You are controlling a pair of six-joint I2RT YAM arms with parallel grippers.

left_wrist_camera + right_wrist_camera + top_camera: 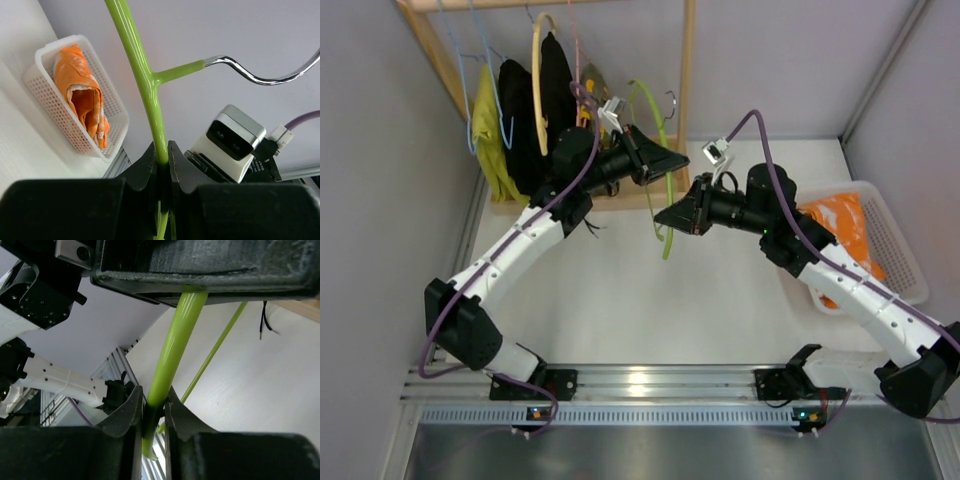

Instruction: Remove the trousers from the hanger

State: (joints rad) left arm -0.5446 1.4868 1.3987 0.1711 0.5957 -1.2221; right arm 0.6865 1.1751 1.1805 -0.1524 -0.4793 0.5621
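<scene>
Table [720, 290] is carrying a wooden rack [687, 60] at its far edge, with dark and yellow-green garments hanging on it. White basket [905, 250] at the right side is holding the orange trousers [840, 225], bunched up, well apart from the hanger [667, 238]. Green hanger is being held above the table between the 2 arms. Left gripper [162, 160] is clamping its bar just below the hook stem; right gripper [152, 405] is clamping the bar lower down

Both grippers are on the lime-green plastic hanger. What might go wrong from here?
The left gripper and right gripper both clamp the thin lime-green plastic hanger; if the arms move apart or twist, it might bend or snap. If one lets go, the hanger may swing into the wooden rack.
</scene>
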